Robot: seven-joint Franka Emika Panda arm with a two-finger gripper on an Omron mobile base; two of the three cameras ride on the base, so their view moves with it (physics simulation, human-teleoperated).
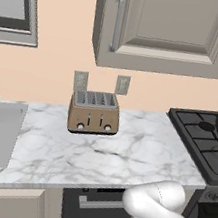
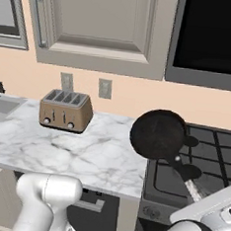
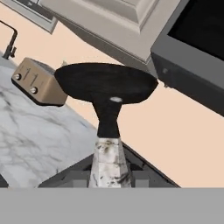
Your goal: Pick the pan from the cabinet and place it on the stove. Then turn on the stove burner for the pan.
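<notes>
1. Carrying the pan (image 2: 158,133) by its handle, the gripper (image 3: 108,175) was clamped narrowly around it, above the stove (image 2: 207,160) edge.
2. Next move, judged: lower it squarely onto a burner grate, then release.

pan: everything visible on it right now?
The pan is round, shallow and matte black, with a long straight handle whose far end looks pale and marbled. It is held by that handle end in the gripper, jaws closed on it. It hangs tilted in the air over the left edge of the stove, touching neither grates nor counter. The cabinet door above is shut.
</notes>
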